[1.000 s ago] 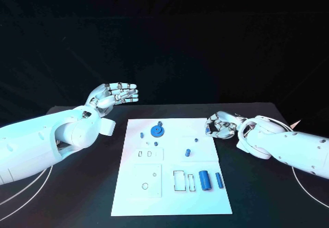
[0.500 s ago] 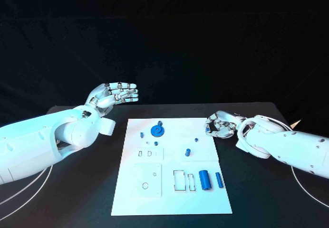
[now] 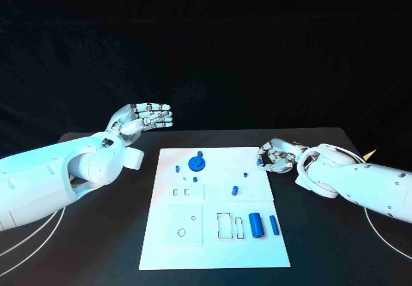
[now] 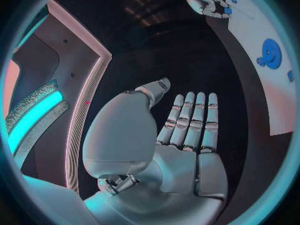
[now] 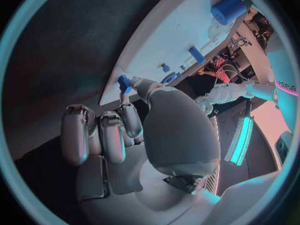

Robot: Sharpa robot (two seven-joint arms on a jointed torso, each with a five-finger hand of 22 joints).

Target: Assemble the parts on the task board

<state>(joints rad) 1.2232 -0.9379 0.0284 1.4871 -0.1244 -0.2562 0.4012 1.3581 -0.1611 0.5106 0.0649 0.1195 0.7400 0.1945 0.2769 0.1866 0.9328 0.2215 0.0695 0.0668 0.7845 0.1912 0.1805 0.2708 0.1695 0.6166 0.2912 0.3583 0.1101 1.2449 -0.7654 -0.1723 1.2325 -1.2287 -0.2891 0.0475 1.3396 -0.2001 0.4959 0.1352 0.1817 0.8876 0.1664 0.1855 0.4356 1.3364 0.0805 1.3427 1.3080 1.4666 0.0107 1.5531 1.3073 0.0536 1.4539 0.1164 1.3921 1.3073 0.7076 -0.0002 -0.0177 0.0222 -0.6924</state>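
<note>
The right hand's fingers point(image 5: 128, 120) are pinching a small blue part point(image 5: 124, 82) between thumb and fingertip, the others curling in beside it. That right hand point(image 3: 276, 157) is hovering just off the far right edge of the white task board point(image 3: 258, 244), and it is sitting almost where it was a second ago, having drifted only slightly, so the part has not yet travelled to a seat.

The left hand point(image 3: 144, 117) is holding nothing, its fingers point(image 4: 194, 117) lying straight and side by side with the thumb apart, raised well off the surface point(image 3: 103, 238) beyond the board's far left corner, likewise unmoved.

On the board, a blue gear point(image 3: 196, 164) is lying near the far edge with small blue pegs point(image 3: 196, 179) near it; another peg point(image 3: 234, 190) is standing mid-board. A thick blue cylinder point(image 3: 256, 225) and a thinner blue rod point(image 3: 275, 224) are lying beside empty rectangular slots point(image 3: 225, 226) near the right side.

Nothing on the board has shifted, so the assembly looks barely started. Judging by this, the pinched part is waiting to be carried inward to its place.
</note>
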